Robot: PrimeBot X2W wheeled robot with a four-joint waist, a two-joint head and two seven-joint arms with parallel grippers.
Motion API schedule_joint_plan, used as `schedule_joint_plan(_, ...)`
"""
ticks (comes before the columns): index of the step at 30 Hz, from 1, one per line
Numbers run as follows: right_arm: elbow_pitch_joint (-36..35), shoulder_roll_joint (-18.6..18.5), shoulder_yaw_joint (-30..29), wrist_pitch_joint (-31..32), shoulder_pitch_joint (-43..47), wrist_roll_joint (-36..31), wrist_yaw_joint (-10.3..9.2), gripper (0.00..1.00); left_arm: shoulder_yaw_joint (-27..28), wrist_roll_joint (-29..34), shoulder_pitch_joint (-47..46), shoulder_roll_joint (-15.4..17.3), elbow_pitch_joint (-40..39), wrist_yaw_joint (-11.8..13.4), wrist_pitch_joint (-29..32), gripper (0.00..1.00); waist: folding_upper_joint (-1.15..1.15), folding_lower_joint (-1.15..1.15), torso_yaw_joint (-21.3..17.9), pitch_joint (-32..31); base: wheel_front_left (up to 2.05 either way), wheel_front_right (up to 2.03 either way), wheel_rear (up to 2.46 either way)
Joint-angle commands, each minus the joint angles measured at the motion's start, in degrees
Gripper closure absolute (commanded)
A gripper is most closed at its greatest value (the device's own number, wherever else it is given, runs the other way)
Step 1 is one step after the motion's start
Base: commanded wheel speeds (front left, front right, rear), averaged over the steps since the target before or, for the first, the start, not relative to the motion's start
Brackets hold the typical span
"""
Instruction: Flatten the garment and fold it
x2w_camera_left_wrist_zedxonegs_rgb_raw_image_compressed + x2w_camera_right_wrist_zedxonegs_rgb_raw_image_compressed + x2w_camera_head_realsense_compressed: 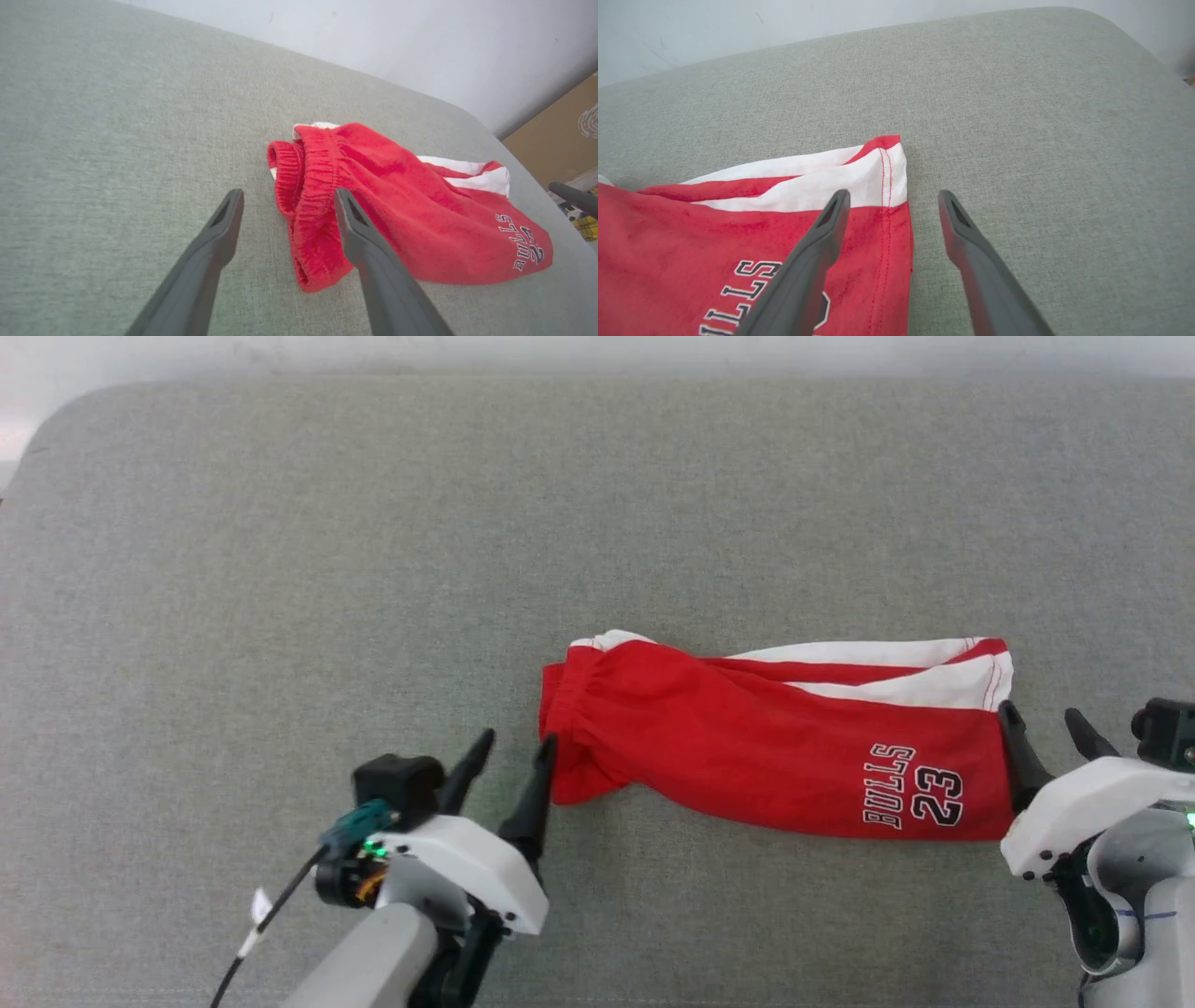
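While the red garment lies on the grey bench, right of centre and in the lower half of the head view, it forms a long band running left to right. Its gathered waistband is bunched at the left end and its hem closes the right end. White stripes run along the upper edge, and the lettering "BULLS 23" sits near the lower right corner of the cloth.

The left pincer is at the lower left of the head view, with its fingers spread and pinching nothing. One fingertip sits right at the waistband's edge; whether it touches the cloth I cannot tell. In the left wrist view that finger overlaps the waistband, and the other finger is over bare bench.

The right pincer is at the right edge of the head view, just beside the hem, also spread and holding nothing. In the right wrist view one finger crosses the cloth beside the hem stitching, while the other is over bare bench, so the hem's edge falls between them.
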Motion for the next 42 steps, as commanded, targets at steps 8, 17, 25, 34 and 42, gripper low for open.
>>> schedule_joint_plan(8,1.91,0.11,-1.42,-4.46,0.54,-1.49,-0.10,0.00,6.04,8.97,1.44,2.78,-5.32,1.74,-6.60,0.00,0.00,0.00,1.69,-1.36,0.00,0.00,0.00)
schedule_joint_plan(17,8.49,-0.37,-1.98,-2.68,-3.52,-1.85,-0.10,0.00,21.78,22.48,3.89,-3.91,-12.32,-4.19,-6.67,0.00,0.00,0.00,2.62,0.12,0.00,0.00,0.00)
schedule_joint_plan(25,16.37,-0.85,-3.10,6.36,-8.49,-1.95,-0.10,0.00,31.34,28.36,3.86,-8.80,-10.07,-9.36,-6.68,0.00,0.00,0.00,2.46,0.34,0.00,0.00,0.00)
schedule_joint_plan(34,17.79,-0.45,-3.51,16.04,-9.07,-0.77,-0.10,1.00,35.41,31.81,5.18,-11.41,-7.83,-13.30,-6.68,0.00,0.00,0.00,3.04,-0.67,0.00,0.00,0.00)
schedule_joint_plan(42,12.89,-2.80,-7.22,12.66,-7.96,-4.70,-0.10,1.00,36.44,33.19,5.72,-12.21,-6.53,-14.48,-6.68,0.00,0.00,0.00,3.00,-1.45,0.00,0.00,0.00)
